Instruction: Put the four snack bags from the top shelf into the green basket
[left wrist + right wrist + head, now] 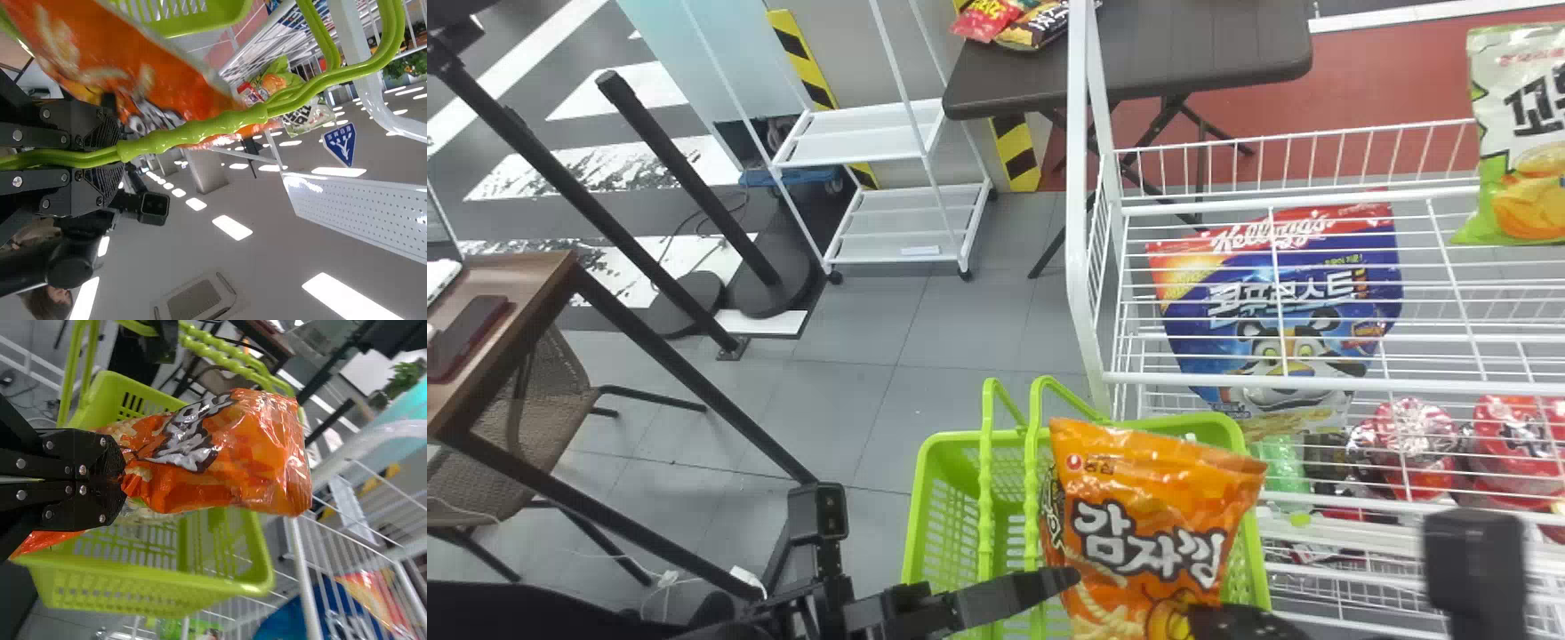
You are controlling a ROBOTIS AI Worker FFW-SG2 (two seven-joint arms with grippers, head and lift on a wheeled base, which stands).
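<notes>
- Snack bag, orange (1152, 524), head view: held over the opening of the green basket (951, 444), printed front showing.
- Right gripper (1214, 618), head view: at the lower part of the orange bag, closed on it.
- Left gripper (1072, 578), head view: beside the same bag, at the basket handles (986, 507).
- Snack bag, pale with green edges (1525, 133): at the upper right, at the white wire rack (1082, 222).
- Cereal bag, blue and red (1280, 311): in the rack, beyond the basket; red packs (1414, 436) nearby.
- Table, dark (1183, 53): behind the rack, small snack packs (1040, 22) on it.
- Left gripper (110, 157), left wrist view: fingers narrowed on the paired green handles; orange bag close beside.
- Pale bag, same view: past the handles; blue sign (340, 143) and ceiling lights (232, 227) farther off.
- Right gripper (123, 477), right wrist view: fingers pinching the orange bag, a crumpled length of it reaching past the fingertips, basket beneath.
</notes>
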